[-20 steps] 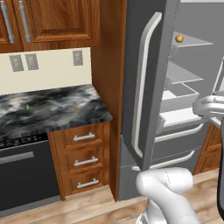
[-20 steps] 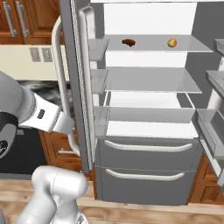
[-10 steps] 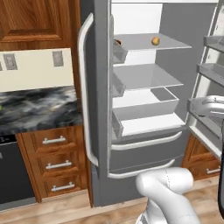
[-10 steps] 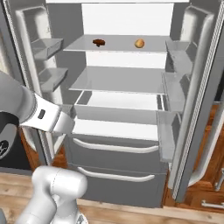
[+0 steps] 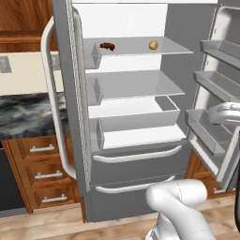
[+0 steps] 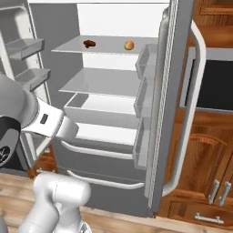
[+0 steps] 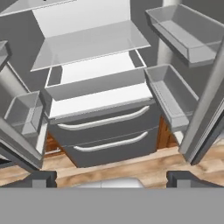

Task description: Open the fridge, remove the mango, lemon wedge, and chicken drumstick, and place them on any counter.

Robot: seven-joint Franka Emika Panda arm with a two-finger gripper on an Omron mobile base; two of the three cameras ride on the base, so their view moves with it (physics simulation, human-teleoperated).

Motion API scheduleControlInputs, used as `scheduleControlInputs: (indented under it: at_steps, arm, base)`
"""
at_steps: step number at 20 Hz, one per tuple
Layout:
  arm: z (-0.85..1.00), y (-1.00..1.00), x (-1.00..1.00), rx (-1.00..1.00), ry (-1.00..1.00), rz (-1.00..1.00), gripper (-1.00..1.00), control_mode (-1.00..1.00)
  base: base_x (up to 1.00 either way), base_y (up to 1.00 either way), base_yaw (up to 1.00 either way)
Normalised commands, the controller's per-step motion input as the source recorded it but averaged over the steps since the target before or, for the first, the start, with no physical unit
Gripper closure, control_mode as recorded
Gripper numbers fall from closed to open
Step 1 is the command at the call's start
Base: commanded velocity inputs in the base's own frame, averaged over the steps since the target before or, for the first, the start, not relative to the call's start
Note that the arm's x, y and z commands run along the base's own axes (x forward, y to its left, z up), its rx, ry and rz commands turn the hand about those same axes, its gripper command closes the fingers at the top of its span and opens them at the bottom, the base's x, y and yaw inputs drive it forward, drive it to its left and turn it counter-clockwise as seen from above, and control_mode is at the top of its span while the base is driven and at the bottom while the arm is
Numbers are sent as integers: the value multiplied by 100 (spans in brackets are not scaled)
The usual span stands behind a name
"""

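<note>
Two fridge [image 5: 136, 159] doors stand swung wide, baring the white interior. In the hand view the claw [image 7: 111, 178] hangs low in front of the fridge with its two dark fingertips [image 7: 37, 178] set far apart and nothing between them; it faces the two lower drawers [image 7: 107, 135] with their white bar handles, which lie just ahead of and above it in that view. Beyond the drawers, farther from the claw, come the pulled-out bin and the glass shelves. On the top shelf [image 5: 140, 49], well above and away from the claw, lies the chicken drumstick [image 5: 107, 46], a dark reddish-brown piece, with the mango [image 5: 153, 45], a small orange-yellow fruit, to its right on the same shelf, the two clearly apart. The right base view shows the same pair, the drumstick [image 6: 89, 43] left of the mango [image 6: 129, 45]. Off to the left of the open fridge, far from the claw, a stretch of black marbled tabletop [image 5: 28, 117] sits over wooden drawers [image 5: 42, 173]. I cannot make out the lemon wedge.
</note>
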Motion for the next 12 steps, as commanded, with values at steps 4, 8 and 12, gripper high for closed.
scheduleControlInputs:
  at_steps: [4, 8, 12]
  arm:
    - [0, 0, 0, 0, 0, 0, -100, 100]
    - [0, 0, 0, 0, 0, 0, -100, 100]
    - [0, 0, 0, 0, 0, 0, -100, 100]
  base:
    - [28, -1, 2]
    - [48, 0, 0]
    - [74, 1, 0]
